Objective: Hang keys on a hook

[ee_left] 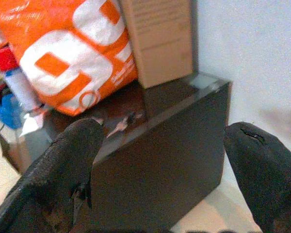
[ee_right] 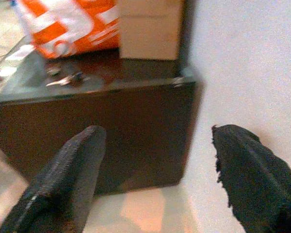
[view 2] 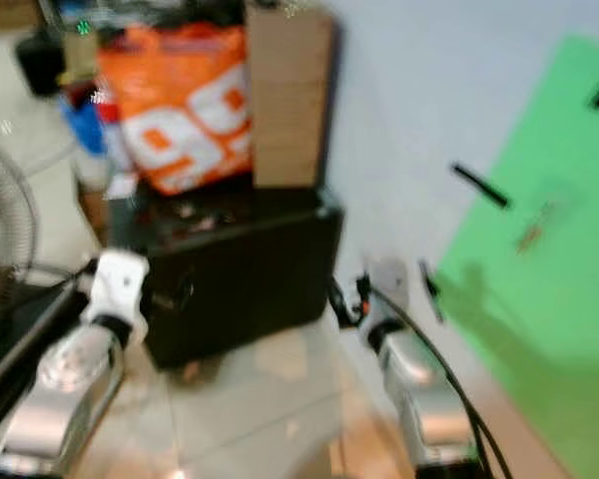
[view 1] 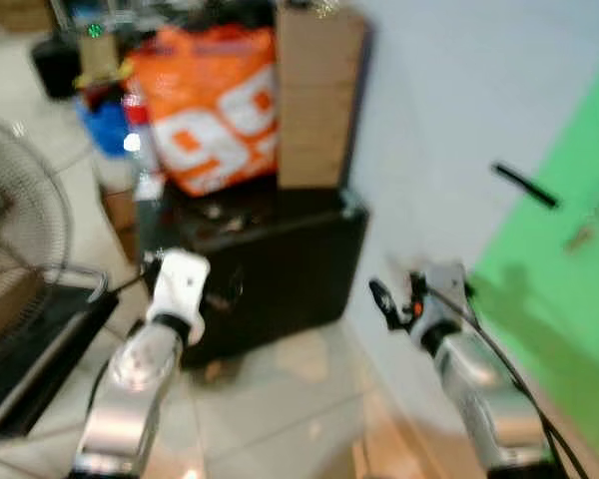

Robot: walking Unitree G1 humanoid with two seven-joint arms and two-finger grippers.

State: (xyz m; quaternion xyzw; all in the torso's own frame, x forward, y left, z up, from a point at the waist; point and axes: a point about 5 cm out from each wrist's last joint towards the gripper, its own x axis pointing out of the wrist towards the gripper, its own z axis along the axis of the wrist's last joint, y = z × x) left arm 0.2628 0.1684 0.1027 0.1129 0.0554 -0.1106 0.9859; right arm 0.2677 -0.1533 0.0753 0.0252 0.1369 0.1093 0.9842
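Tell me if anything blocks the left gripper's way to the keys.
Nothing visible does. The keys lie in the open on the dark cabinet, in front of the orange bag. The left gripper, fingers open, points at them.

A cabinet [view 1: 270, 269] stands against the wall [view 1: 429, 120], and on its top lie the keys [ee_left: 121, 124], with a bag [view 1: 215, 105] and a box [view 1: 314, 95] behind them, the box nearest the wall. A fan [view 1: 15, 220] stands left of the cabinet. On the wall to the right, 1 hook [view 1: 524, 185] sticks out from a panel [view 1: 569, 279].
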